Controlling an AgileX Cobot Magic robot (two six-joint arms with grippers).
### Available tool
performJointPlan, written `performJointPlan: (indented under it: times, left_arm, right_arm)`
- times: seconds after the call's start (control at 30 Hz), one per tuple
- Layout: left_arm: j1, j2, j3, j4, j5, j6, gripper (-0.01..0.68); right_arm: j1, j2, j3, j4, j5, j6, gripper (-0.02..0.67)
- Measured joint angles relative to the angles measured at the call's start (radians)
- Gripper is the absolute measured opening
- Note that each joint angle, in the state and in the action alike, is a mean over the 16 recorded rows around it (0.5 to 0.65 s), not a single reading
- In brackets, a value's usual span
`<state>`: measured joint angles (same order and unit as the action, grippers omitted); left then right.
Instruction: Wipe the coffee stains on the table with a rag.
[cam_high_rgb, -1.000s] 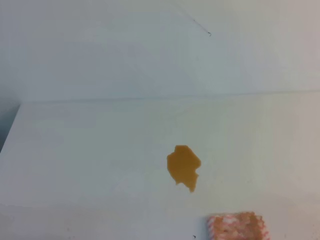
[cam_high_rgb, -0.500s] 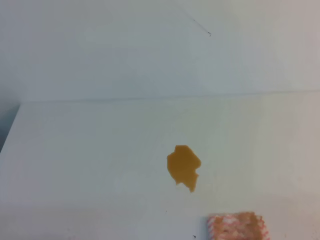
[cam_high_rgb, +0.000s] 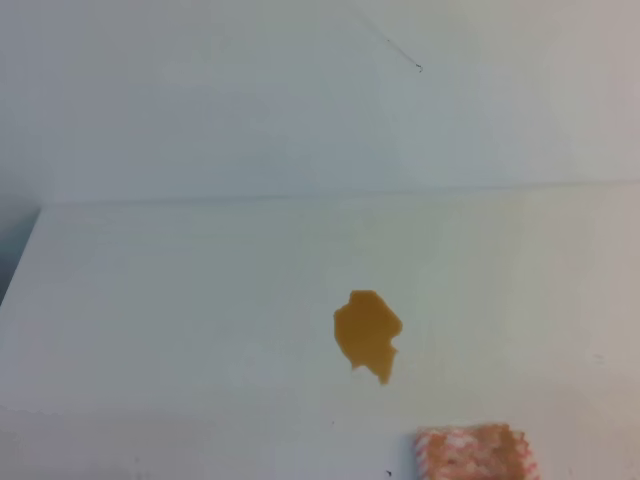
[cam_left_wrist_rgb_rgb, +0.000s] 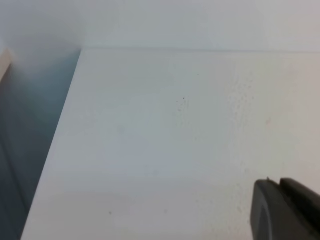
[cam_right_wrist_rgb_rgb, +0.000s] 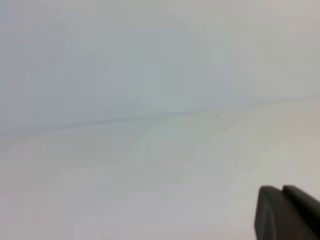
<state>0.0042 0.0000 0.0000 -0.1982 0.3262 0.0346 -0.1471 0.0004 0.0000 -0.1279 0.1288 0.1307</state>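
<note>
The left pincer (cam_left_wrist_rgb_rgb: 287, 210) is showing only as a dark tip at the lower right corner of its wrist view, hanging over bare bench (cam_high_rgb: 180, 300); whether it is spread or pressed together cannot be told. The right pincer (cam_right_wrist_rgb_rgb: 289, 212) is appearing the same way, equally unreadable. Neither is touching anything. One coffee stain (cam_high_rgb: 367, 333) is lying on the bench, and one rag (cam_high_rgb: 472, 453) is resting near it, toward the front edge, apart from the stain.
</note>
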Motion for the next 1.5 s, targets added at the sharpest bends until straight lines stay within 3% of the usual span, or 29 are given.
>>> performJointPlan:
  times: [0.43,0.7,0.9,1.17,1.33,1.5]
  left_arm:
    - [0.0,0.0,0.0,0.0,0.0,0.0,-0.001]
    - [0.0,0.0,0.0,0.0,0.0,0.0,-0.001]
    - [0.0,0.0,0.0,0.0,0.0,0.0,-0.001]
    - [0.0,0.0,0.0,0.0,0.0,0.0,-0.001]
    - [0.0,0.0,0.0,0.0,0.0,0.0,-0.001]
    - [0.0,0.0,0.0,0.0,0.0,0.0,-0.001]
  right_arm:
    - [0.0,0.0,-0.001,-0.002,-0.597,0.008,-0.004]
    - [0.0,-0.002,-0.008,0.015,-0.703,0.058,-0.004]
    - [0.0,0.003,-0.102,0.001,-0.527,0.124,-0.004]
    - [0.001,0.098,-0.366,-0.035,-0.082,0.16,-0.004]
    - [0.002,0.227,-0.535,0.019,0.193,0.053,-0.004]
    - [0.003,0.397,-0.638,0.178,0.39,-0.146,-0.004]
